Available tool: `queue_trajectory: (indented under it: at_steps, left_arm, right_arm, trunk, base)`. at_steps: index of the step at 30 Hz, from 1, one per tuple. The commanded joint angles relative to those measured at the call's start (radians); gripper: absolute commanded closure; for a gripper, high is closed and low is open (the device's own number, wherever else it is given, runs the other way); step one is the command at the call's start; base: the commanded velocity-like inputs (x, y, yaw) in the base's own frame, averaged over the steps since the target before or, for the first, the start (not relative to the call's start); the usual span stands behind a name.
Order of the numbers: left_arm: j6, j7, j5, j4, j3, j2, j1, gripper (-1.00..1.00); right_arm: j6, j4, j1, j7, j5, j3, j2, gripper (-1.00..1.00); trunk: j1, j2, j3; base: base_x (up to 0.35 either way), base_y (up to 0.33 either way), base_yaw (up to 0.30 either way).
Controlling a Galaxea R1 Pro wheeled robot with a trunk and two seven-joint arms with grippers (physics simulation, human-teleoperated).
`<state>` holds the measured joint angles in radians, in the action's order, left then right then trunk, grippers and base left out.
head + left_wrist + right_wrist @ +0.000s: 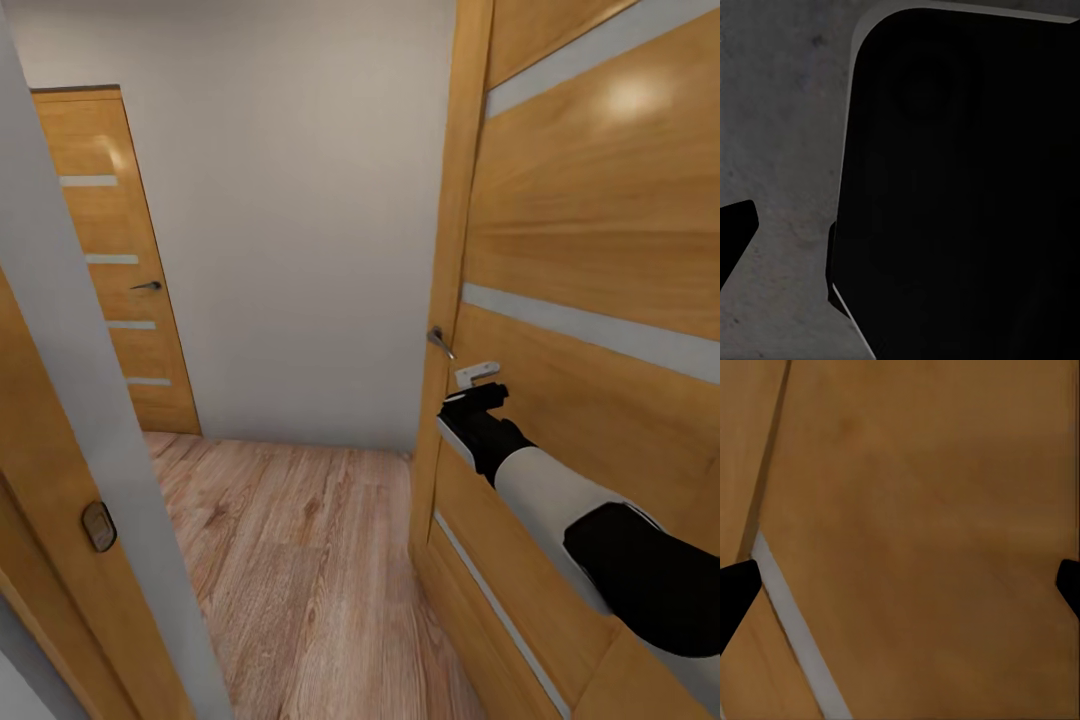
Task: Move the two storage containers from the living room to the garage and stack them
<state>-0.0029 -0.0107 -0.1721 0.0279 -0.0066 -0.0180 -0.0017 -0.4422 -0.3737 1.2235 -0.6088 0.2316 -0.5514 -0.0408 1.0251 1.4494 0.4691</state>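
Wood-plank hallway floor (head view); right tool spread against a door.

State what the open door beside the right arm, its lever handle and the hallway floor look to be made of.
The open honey-coloured door looks like satin wood veneer: faint grain, soft glare, pale inlaid strips, perhaps frosted glass. Its grey lever handle looks like brushed metal. The light plank floor looks like matte wood or laminate, with printed-looking grain.

The honey-coloured wooden door with pale strips shines glossy, the light wood-plank floor looks satin, and the mottled grey surface seems matt concrete.
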Motion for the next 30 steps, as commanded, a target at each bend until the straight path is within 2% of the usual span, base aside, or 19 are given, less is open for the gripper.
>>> queue_trajectory:
  at_steps: [1, 8, 11, 17, 22, 27, 30]
  left_arm:
    - [0.000, -0.001, -0.007, 0.001, -0.001, 0.000, 0.000, -1.00]
    - [0.000, -0.001, -0.007, 0.001, -0.001, 0.000, 0.000, -1.00]
    - [0.000, -0.001, -0.007, 0.001, -0.001, 0.000, 0.000, -1.00]
    - [0.000, -0.001, -0.007, 0.001, -0.001, 0.001, 0.000, -1.00]
    - [0.000, -0.002, -0.007, 0.001, -0.001, 0.000, 0.000, -1.00]
    - [0.000, -0.002, -0.007, 0.002, -0.001, -0.001, 0.000, -1.00]
    - [0.000, -0.002, -0.007, 0.002, -0.001, -0.002, 0.000, -1.00]
  right_arm:
    - [-0.018, -0.001, 0.002, -0.009, -0.012, -0.007, 0.076, -1.00]
    - [-0.017, -0.001, 0.002, -0.006, -0.012, -0.007, 0.079, -1.00]
    - [-0.017, -0.001, 0.002, -0.006, -0.010, -0.007, 0.070, -1.00]
    - [-0.011, -0.015, 0.002, -0.005, 0.032, -0.007, 0.056, -1.00]
    - [0.009, -0.017, 0.002, 0.016, 0.035, -0.004, 0.014, -1.00]
    - [0.022, -0.017, 0.002, 0.018, 0.036, -0.004, -0.013, -1.00]
    - [0.023, -0.017, 0.002, 0.018, 0.037, -0.004, -0.016, -1.00]
  trunk:
    - [0.000, 0.001, 0.001]
    - [0.000, 0.001, 0.001]
    - [0.000, 0.001, 0.001]
    - [0.000, 0.001, 0.001]
    - [0.000, 0.001, 0.001]
    - [0.000, 0.001, 0.001]
    - [0.000, 0.001, 0.001]
  base:
    - [0.000, 0.000, 0.000]
    - [0.000, 0.000, 0.000]
    - [0.000, 0.000, 0.000]
    - [0.000, 0.000, 0.000]
    - [0.000, 0.000, 0.000]
    - [0.000, 0.000, 0.000]
    - [0.000, 0.000, 0.000]
